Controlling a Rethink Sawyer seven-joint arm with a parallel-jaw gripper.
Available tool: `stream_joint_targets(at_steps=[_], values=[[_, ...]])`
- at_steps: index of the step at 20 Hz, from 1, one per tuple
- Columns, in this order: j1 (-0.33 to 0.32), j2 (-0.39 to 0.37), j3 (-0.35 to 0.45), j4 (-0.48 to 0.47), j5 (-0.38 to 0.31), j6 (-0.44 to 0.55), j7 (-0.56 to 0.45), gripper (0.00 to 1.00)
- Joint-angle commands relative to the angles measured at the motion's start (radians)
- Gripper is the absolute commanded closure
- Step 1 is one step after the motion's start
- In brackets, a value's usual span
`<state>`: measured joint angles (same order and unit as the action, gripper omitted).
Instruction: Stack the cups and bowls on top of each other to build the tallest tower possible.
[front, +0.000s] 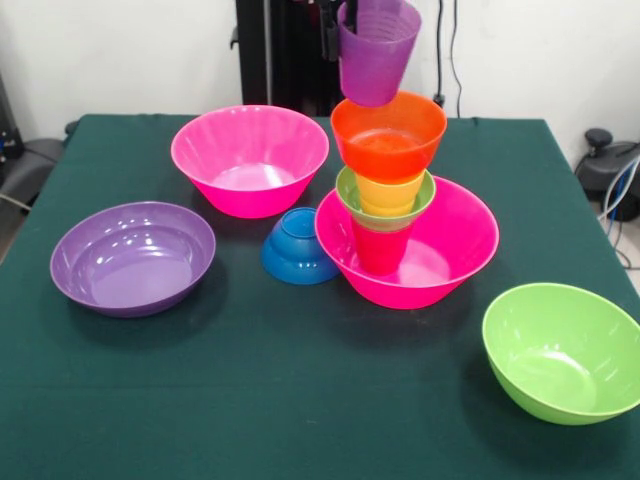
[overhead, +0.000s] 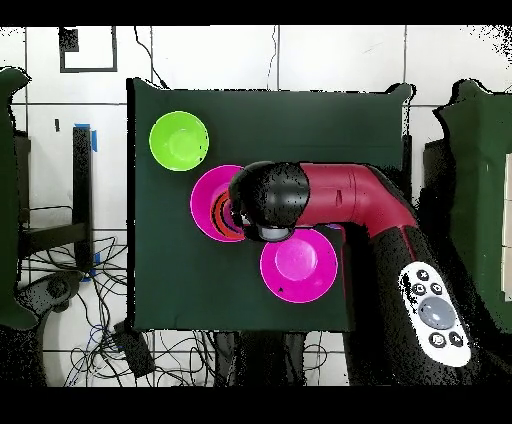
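Hiding behind purple cup (front: 376, 50): end effector (front: 330, 30)

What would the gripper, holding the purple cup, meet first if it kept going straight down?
Most likely the orange bowl topping the tower: the purple cup held by the gripper hangs just above its rim. Depth alignment is unclear, since the arm hides the stack from overhead.

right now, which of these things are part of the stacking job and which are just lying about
Job: ridged purple plastic cup; shallow orange bowl; small green bowl; yellow-orange cup; red cup; hot pink bowl holding the stack; second hot pink bowl; wide purple bowl; small blue bowl; large lime green bowl.
Lying about: floor cables.
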<state>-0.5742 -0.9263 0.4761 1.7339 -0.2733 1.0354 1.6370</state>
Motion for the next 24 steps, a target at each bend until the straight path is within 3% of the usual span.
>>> stream_joint_targets(at_steps=[1,7,12,24], values=[[0.045,0.017,-0.058,-0.013,0.029,-0.025,0.196,1.0],[0.053,0.029,-0.075,-0.02,0.038,-0.039,0.18,1.0],[0.048,0.084,-0.112,0.018,-0.003,-0.168,0.188,1.0],[0.072,0.031,-0.134,0.047,0.094,-0.07,0.176,1.0]])
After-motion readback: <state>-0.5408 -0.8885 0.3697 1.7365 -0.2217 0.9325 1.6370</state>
